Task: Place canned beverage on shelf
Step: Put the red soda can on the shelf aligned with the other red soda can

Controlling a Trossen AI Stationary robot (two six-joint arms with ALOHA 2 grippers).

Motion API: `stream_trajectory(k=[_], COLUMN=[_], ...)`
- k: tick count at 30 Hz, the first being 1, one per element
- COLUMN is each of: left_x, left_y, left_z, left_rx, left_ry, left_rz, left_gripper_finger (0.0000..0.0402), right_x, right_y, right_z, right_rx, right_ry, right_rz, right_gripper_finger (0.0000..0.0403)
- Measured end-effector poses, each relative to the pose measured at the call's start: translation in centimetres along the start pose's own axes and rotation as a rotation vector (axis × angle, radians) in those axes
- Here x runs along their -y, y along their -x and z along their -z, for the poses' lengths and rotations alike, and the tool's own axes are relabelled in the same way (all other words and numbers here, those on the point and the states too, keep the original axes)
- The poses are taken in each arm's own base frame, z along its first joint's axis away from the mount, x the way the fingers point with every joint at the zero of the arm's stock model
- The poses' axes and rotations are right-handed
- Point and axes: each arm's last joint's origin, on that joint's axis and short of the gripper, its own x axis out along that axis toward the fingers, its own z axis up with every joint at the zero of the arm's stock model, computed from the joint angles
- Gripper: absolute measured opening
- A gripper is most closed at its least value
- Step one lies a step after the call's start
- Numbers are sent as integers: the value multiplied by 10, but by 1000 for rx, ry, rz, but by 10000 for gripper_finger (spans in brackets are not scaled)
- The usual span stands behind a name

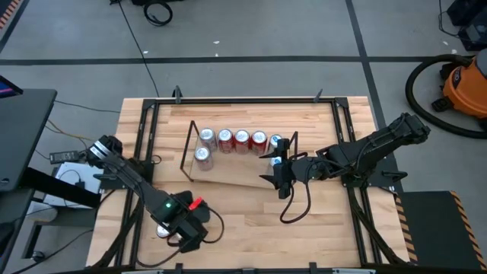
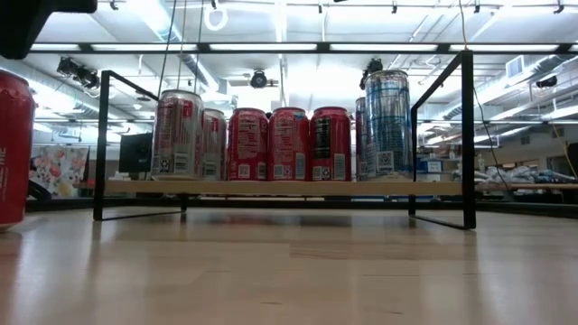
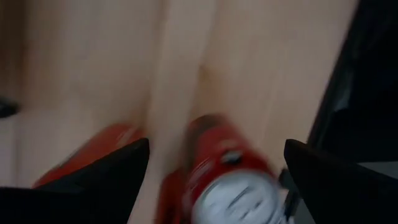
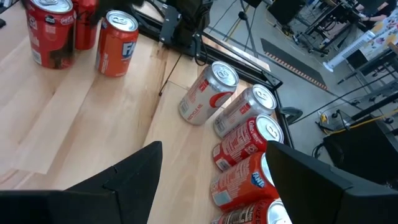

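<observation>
**Left claw lining up on a loose can**

Left claw (image 3: 211,168), fingers wide apart, hovers over a red can (image 3: 227,171) near the bench's (image 1: 243,221) front-left corner. Centre it before closing. Right claw (image 1: 280,171), partly open and empty, waits beside the shelf (image 1: 228,176), which carries several cans.

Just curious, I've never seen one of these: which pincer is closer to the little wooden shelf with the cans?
The right. The right pincer hangs at the shelf's right end, beside the last can. The left pincer is apart from it, over a red can near the table's front left.
</observation>
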Motion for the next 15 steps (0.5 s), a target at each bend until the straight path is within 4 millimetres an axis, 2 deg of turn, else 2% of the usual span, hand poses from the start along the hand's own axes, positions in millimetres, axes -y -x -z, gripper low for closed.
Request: stream_trajectory(k=[5, 9, 15], left_x=[-16, -24, -30], left_y=[20, 33, 38], left_z=[15, 28, 30], left_rx=[-15, 53, 86], left_ry=[54, 126, 195], left_rz=[-116, -213, -263], left_gripper_finger=[384, 384, 384], right_x=[0, 0, 0], right_y=[0, 0, 0], right_z=[0, 1, 1], right_rx=[-2, -6, -5], right_ry=[0, 0, 0], right_rz=[-1, -1, -2], right_gripper_finger=[297, 297, 297])
